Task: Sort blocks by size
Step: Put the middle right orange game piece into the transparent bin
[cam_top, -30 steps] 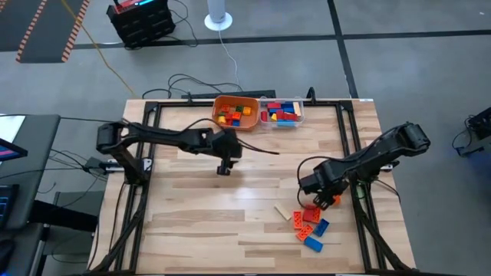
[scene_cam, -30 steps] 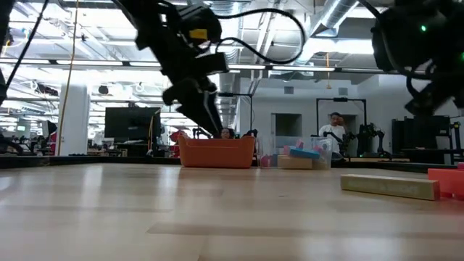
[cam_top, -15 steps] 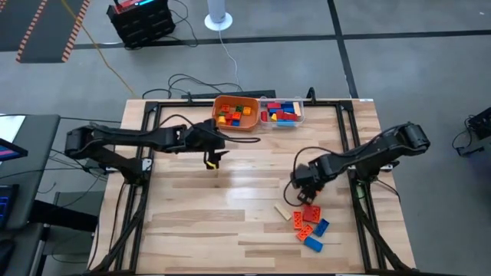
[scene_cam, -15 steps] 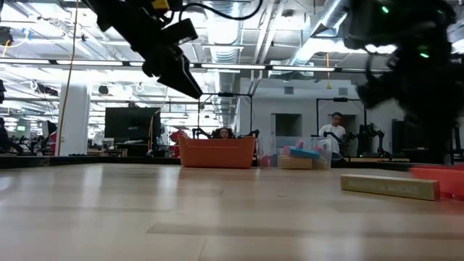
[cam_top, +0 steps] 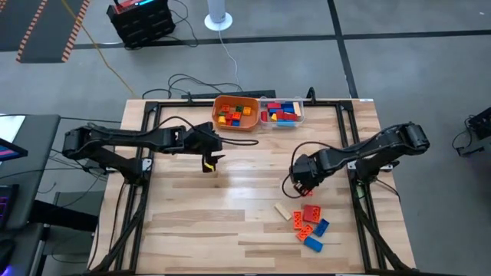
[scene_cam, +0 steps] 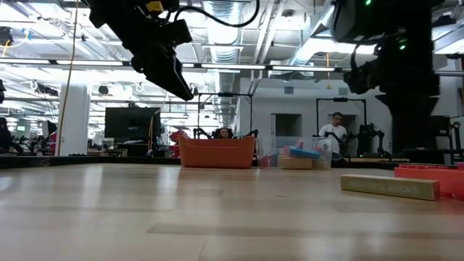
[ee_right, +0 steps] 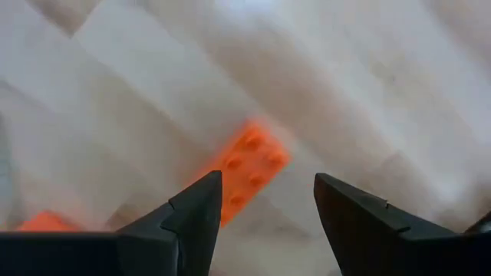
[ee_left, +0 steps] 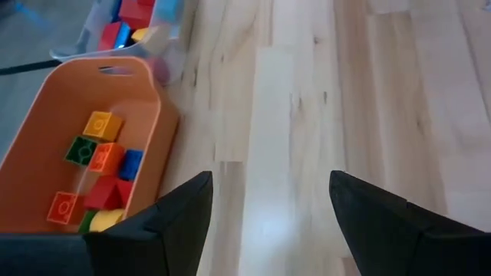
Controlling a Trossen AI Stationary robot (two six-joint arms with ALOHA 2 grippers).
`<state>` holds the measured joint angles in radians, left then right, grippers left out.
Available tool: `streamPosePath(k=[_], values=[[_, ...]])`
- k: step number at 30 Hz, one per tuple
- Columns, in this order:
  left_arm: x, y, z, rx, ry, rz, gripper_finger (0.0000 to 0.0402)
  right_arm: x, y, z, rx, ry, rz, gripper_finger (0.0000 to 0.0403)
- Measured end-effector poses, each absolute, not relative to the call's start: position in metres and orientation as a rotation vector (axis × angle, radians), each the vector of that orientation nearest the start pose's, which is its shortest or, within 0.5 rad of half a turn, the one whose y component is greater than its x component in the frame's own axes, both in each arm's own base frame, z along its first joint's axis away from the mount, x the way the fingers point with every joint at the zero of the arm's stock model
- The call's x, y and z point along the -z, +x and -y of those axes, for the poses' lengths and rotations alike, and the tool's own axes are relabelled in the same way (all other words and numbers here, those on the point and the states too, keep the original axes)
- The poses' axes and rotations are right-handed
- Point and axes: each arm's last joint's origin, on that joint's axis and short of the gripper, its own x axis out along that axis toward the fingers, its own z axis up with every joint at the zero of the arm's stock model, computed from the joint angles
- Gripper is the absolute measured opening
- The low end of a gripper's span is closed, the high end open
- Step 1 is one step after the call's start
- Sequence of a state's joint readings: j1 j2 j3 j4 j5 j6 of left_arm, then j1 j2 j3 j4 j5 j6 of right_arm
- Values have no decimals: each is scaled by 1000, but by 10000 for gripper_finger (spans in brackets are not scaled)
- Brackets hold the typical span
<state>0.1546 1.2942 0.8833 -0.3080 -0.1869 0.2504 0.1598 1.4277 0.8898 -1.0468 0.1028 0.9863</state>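
Observation:
Several blocks lie flat on the table at the near right: a red one (cam_top: pixel 311 212), three orange ones (cam_top: pixel 298 220), two blue ones (cam_top: pixel 321 227) and a long tan one (cam_top: pixel 284 211). My right gripper (cam_top: pixel 301 185) hangs open, pointing down, just on the far side of this pile. In the right wrist view an orange block (ee_right: pixel 249 170) lies on the wood below my right gripper (ee_right: pixel 267 180), untouched. My left gripper (cam_top: pixel 209 162) is open and holds nothing, raised over the table near the orange bowl (cam_top: pixel 235 113). The left wrist view shows my left gripper (ee_left: pixel 270 182) and small blocks (ee_left: pixel 100 157) in the bowl.
A clear container (cam_top: pixel 281 113) with red, blue and yellow blocks stands right of the orange bowl at the far edge. A black frame (cam_top: pixel 347 123) runs along the table's sides. Bare wood lies between the two arms and at the near left.
My left gripper has drawn back toward the table's left edge and risen, staying open. My right gripper has moved up and toward the left and far side, away from the block pile, and has tipped to point down. One orange block has moved left; the other blocks have not moved.

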Motion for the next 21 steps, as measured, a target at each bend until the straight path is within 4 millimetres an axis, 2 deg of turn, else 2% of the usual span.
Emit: streamPosePath(k=[6,10,13,18,21], values=[[-250,264,-42,-214,256,-776,254,-193,217,-51,800,628,-1353,244],[-249,264,-40,-204,258,-790,254,-179,208,-66,852,679,-1305,244],[-248,263,-39,-197,268,-796,254,-170,208,-75,839,747,-1230,244],[-248,264,-39,-195,268,-795,254,-159,202,-77,930,762,-1239,244],[-249,264,-38,-178,260,-790,254,-152,206,-76,958,745,-1250,244]])
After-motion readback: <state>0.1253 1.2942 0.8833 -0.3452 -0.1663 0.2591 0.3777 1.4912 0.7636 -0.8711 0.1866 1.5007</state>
